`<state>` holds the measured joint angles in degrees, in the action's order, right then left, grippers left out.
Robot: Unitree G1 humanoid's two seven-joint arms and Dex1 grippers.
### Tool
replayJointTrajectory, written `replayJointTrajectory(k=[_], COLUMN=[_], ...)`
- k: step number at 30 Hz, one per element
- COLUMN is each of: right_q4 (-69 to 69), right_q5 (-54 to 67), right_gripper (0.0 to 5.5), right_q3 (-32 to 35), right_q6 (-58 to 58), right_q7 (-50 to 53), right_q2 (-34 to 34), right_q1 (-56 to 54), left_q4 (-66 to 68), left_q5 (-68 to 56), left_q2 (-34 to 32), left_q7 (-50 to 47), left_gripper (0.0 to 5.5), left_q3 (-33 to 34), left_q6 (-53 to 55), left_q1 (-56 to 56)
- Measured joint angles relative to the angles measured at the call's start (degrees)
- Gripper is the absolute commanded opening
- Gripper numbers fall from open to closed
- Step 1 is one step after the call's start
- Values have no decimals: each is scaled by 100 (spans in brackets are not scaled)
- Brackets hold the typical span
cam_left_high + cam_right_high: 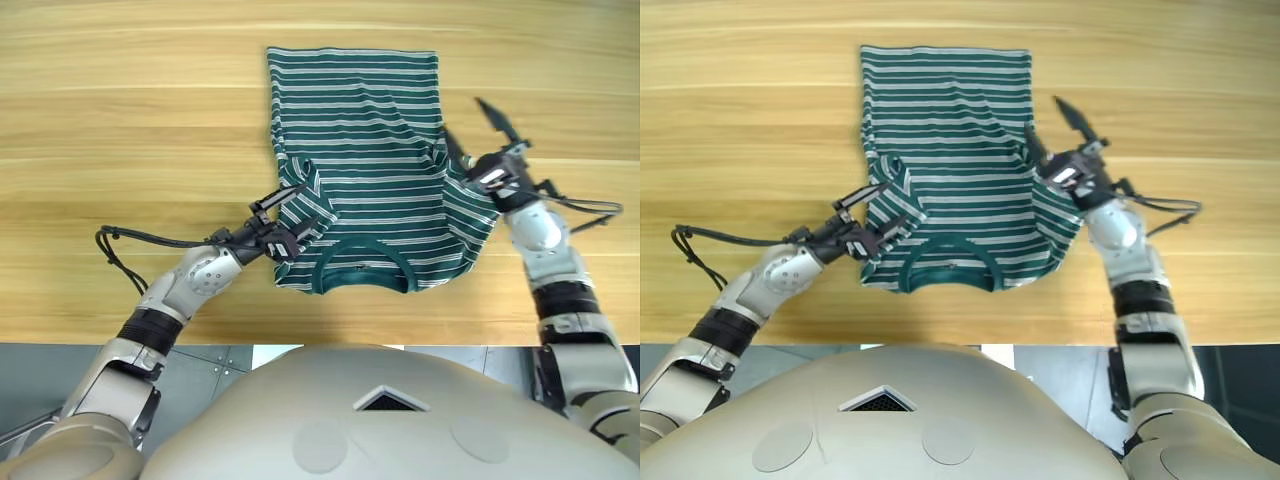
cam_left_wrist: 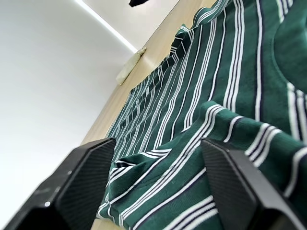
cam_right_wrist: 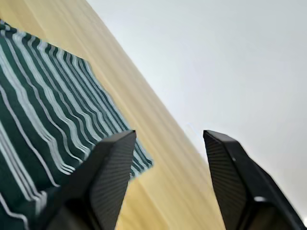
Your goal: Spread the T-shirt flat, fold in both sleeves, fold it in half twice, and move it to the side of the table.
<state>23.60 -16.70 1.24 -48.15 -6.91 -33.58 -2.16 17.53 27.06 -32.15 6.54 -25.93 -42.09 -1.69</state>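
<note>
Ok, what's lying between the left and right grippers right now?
Only the T-shirt: its striped body spans the stretch from left gripper to right gripper, seen in the left eye view.

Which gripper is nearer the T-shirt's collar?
Left. The left gripper is at the folded-in sleeve beside the collar; the right gripper hovers by the T-shirt at its opposite edge, farther off.

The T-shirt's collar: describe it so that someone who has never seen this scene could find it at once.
On the wooden table lies a green T-shirt with white stripes, hem farthest from the robot. At the shirt's near edge sits the collar, a curved band around the neck opening. It is plain green, while the cloth around it is striped.
</note>
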Motion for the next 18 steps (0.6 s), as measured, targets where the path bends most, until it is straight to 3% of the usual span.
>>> replayJointTrajectory(k=[5, 7, 12, 18], right_q4=[-1964, -2487, -2760, -2963], right_q5=[-671, -1078, -2348, -2730], right_gripper=[261, 261, 261, 261], right_q3=[1775, 2027, 1394, 1049], right_q6=[492, 685, 1235, 1688], right_q7=[218, 179, 107, 410], right_q2=[-625, -566, -220, -182], right_q1=[2027, 2989, 4419, 4445], left_q4=[-146, 11, 59, -174], left_q5=[-412, -275, -413, -603], left_q2=[301, 251, 322, 340], left_q7=[13, -148, -45, 148], left_gripper=[335, 335, 335, 335], left_q3=[280, 552, 665, 768], left_q6=[-181, -151, -374, -526], left_q1=[327, 633, 975, 890])
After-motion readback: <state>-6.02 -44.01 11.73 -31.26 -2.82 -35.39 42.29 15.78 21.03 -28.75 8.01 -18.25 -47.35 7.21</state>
